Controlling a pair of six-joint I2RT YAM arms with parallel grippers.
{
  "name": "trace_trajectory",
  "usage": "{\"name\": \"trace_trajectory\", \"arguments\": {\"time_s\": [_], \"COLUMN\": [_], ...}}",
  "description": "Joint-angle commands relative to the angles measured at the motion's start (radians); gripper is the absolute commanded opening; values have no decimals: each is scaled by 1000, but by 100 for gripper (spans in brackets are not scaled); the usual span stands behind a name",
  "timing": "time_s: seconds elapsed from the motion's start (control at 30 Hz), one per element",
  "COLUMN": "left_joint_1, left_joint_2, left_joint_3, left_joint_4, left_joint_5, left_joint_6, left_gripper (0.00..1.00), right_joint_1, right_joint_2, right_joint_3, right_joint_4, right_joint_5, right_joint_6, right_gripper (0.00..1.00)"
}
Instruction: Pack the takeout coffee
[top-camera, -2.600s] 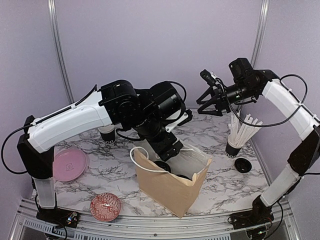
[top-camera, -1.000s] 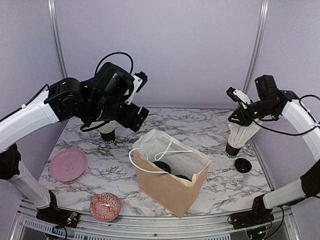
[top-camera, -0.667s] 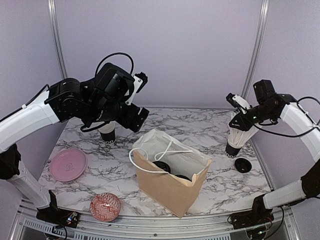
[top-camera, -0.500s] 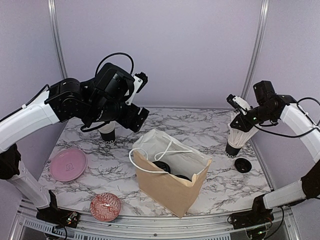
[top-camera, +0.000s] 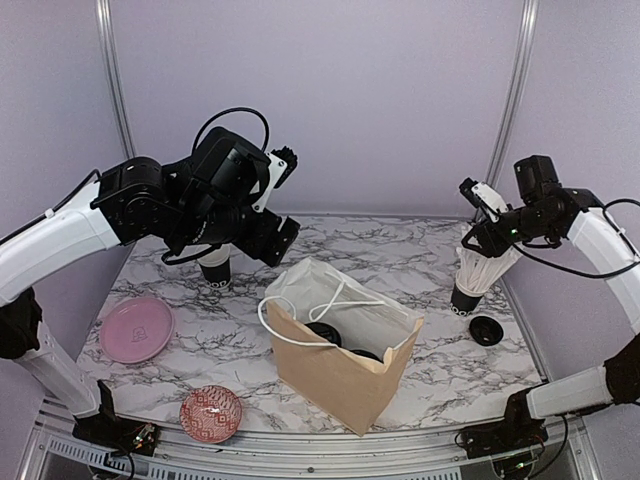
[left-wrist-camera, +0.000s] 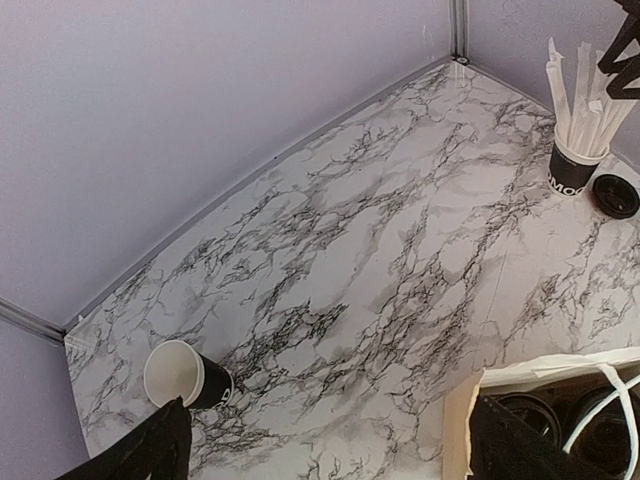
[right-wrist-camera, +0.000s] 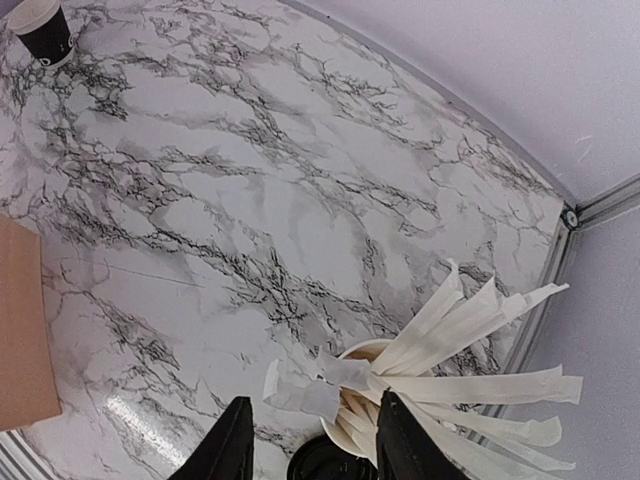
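Right end effector (right-wrist-camera: 312, 400) higher above straws (right-wrist-camera: 480, 385)

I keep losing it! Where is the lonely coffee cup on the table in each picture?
Top camera: the coffee cup stands at the back left, partly hidden behind the left arm.
Left wrist camera: bottom left, with its white inside showing.
Right wrist camera: top left corner.
Shared landmark: the cup of straws, far across the table from it in every view.
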Motion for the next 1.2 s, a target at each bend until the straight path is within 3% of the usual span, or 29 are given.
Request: {"name": "trace_trajectory", "arguments": {"time_s": [0.0, 0.2, 0.33, 0.63, 0.83, 0.97, 1.17], "left_joint_1": [7, 7, 7, 7, 7, 7, 7], "left_joint_2": [-14, -16, -18, -20, -23, -22, -28], "left_joint_3": [-14, -17, -21, -31, -36, -32, -16], "left_joint_4": [23, 23, 24, 23, 23, 22, 21], "left_joint_5": [5, 9, 6, 7, 7, 2, -36], "left_joint_6": [-10, -9, -9, -11, -12, -5, 16], "left_gripper": [97, 97, 97, 97, 97, 97, 98], "right_joint_1": [-8, -8, -8, -8, -8, -8, -8], "right_joint_2": [1, 17, 31, 42, 20, -8, -55], "right_joint_3": [11, -8, -16, -33, -25, 17, 134], "right_joint_4": [30, 47, 54, 64, 64, 31, -71], "right_joint_5": [32, 28, 23, 34, 29, 6, -70], "right_joint_6": [5, 6, 6, 7, 7, 10, 7], "right_gripper": [42, 40, 28, 27, 5, 0, 0]}}
